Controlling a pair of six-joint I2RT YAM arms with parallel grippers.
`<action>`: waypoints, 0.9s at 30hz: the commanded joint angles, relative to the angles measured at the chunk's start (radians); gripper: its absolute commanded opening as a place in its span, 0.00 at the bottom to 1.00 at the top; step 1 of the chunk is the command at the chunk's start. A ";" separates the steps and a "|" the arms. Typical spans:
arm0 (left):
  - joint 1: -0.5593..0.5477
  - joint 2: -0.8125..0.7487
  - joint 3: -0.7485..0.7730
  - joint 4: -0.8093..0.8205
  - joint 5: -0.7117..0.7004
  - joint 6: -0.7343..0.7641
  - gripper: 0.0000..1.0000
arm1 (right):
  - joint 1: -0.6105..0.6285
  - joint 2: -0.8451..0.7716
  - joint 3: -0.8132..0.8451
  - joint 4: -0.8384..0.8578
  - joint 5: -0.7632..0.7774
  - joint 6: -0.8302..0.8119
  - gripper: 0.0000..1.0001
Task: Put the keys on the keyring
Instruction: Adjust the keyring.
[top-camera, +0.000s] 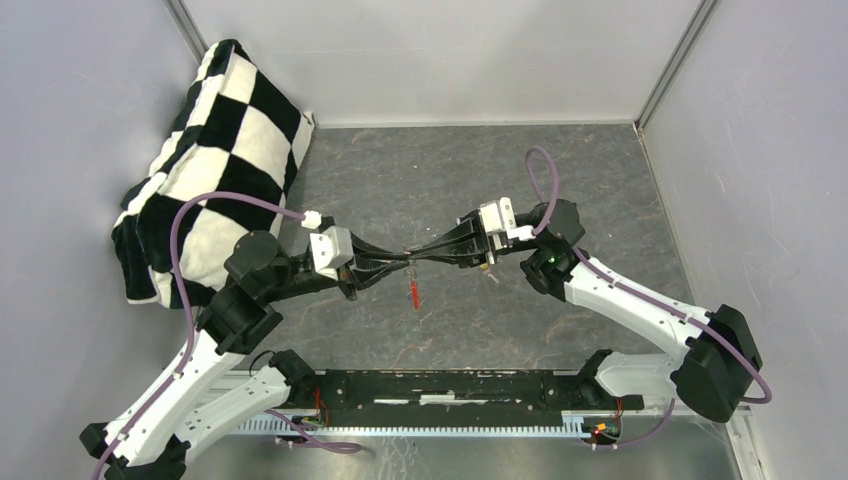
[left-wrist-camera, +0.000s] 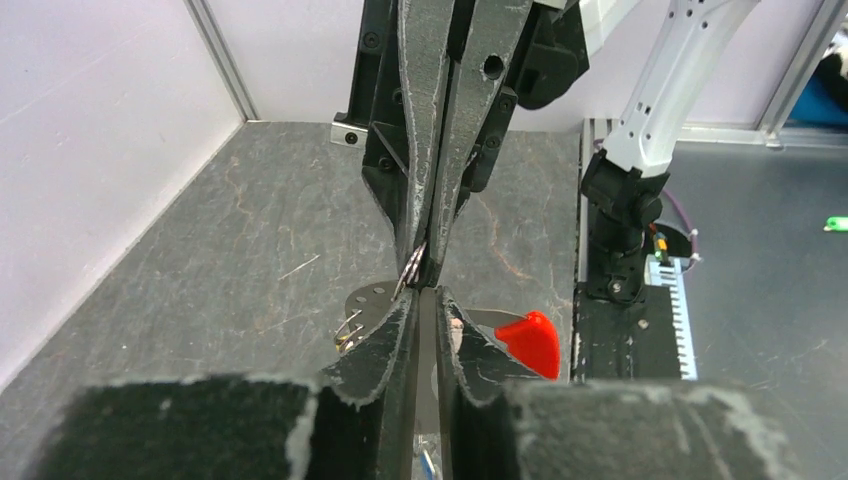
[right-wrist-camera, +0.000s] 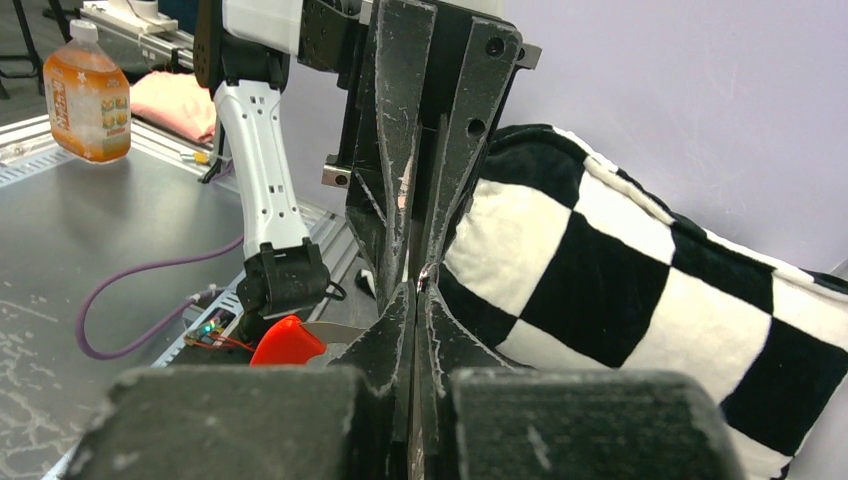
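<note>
red rounded keyring (left-wrist-camera: 530, 342) flanks scuffed left end effector (left-wrist-camera: 428, 296).

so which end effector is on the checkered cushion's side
The left end effector: its arm lies alongside the black-and-white checkered cushion; the right end effector faces it tip to tip from the opposite side.

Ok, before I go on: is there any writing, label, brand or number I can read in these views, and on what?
No text can be read in any of the three views.
Bottle at the far left of the right wrist view: any print on its orange label is too blurred to read.
</note>
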 joint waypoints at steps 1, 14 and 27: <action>0.001 0.006 0.028 0.109 -0.107 -0.116 0.21 | 0.023 -0.016 -0.027 0.137 -0.029 0.104 0.01; 0.001 0.025 0.063 0.121 -0.111 -0.169 0.19 | 0.015 0.006 -0.050 0.352 0.005 0.251 0.01; 0.001 0.020 0.067 0.077 0.007 -0.066 0.16 | -0.007 0.007 -0.048 0.365 -0.029 0.290 0.01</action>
